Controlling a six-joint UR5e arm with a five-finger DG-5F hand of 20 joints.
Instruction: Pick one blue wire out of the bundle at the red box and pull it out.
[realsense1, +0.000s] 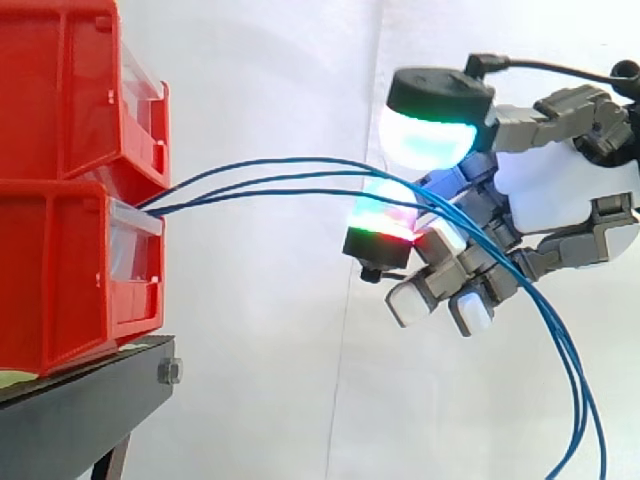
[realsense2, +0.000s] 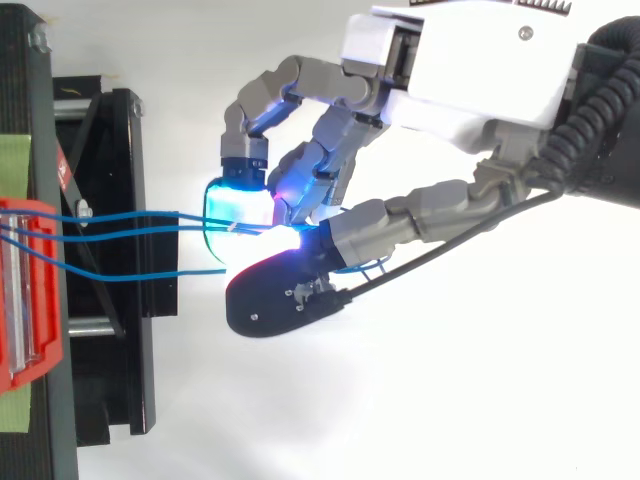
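Observation:
Three blue wires (realsense1: 262, 176) come out between the two stacked red bins (realsense1: 60, 290) at the left. They arch right through my hand (realsense1: 560, 190) and droop down at the lower right. My hand is curled: the green-white thumb pad (realsense1: 430, 135) sits above the wires and a red-green fingertip (realsense1: 385, 220) below them. In the top view, two of the wires (realsense2: 130, 215) run from the red bin (realsense2: 30, 300) into the pinch between a cyan pad (realsense2: 238, 205) and the thumb of my hand (realsense2: 470, 70). The third wire (realsense2: 130, 275) passes lower, toward the thumb's underside.
The bins stand on a black stand (realsense1: 80, 410) with a bolt at its corner. A white curtain hangs behind. Open space lies between the bins and my hand.

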